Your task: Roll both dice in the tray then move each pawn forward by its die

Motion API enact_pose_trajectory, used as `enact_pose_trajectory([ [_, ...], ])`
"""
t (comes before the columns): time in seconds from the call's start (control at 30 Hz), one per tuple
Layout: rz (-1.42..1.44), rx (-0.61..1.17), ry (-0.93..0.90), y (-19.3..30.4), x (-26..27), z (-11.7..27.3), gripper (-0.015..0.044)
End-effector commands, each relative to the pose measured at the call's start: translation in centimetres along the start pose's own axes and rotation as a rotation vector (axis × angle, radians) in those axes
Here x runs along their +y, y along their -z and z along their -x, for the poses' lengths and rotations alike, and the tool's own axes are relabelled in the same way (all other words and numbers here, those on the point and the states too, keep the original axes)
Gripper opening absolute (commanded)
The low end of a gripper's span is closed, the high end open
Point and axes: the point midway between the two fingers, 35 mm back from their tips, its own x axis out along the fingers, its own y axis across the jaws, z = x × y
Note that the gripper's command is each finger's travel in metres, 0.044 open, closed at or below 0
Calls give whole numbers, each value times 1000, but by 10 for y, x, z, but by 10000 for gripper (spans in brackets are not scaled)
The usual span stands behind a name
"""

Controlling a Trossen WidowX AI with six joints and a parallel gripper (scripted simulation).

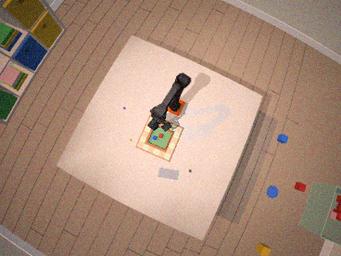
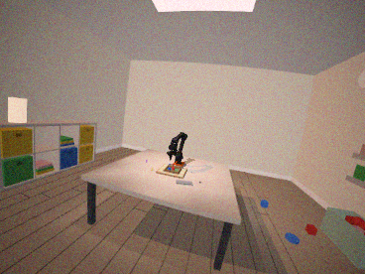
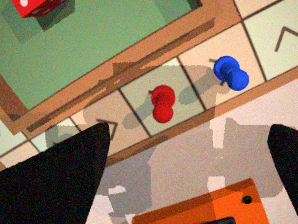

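Note:
The tray [image 1: 163,143] [image 3: 150,48], green inside with a brown rim, lies in the middle of the board [image 1: 141,145] [image 2: 164,173]. The red die [image 1: 160,135] [image 3: 42,6] and the blue die [image 1: 155,137] lie in the tray; the red die is cut off in the wrist view and its top number cannot be read. The red pawn [image 3: 163,103] stands on a pale square of the track. The blue pawn [image 3: 231,73] stands on the adjoining tan square to its right in the wrist view. My gripper [image 1: 159,126] [image 3: 189,132] is open and empty, with both pawns beyond its fingertips.
The arm's orange base stands close to the board's edge. A grey slab [image 1: 168,173] [image 2: 184,183] and a small dark thing [image 1: 190,171] lie on the table's other side. Small purple [image 1: 124,108] and yellow [image 1: 131,139] things lie left of the board.

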Motion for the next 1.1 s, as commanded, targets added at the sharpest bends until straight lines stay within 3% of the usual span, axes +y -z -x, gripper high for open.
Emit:
enact_pose_trajectory([
  [0.0, -233, 0, 0, -14, -24, 6, 256],
  [0.1, -277, -1, 0, -16, -29, 6, 200],
  [1.07, -277, -1, 0, -16, -29, -22, 200],
])
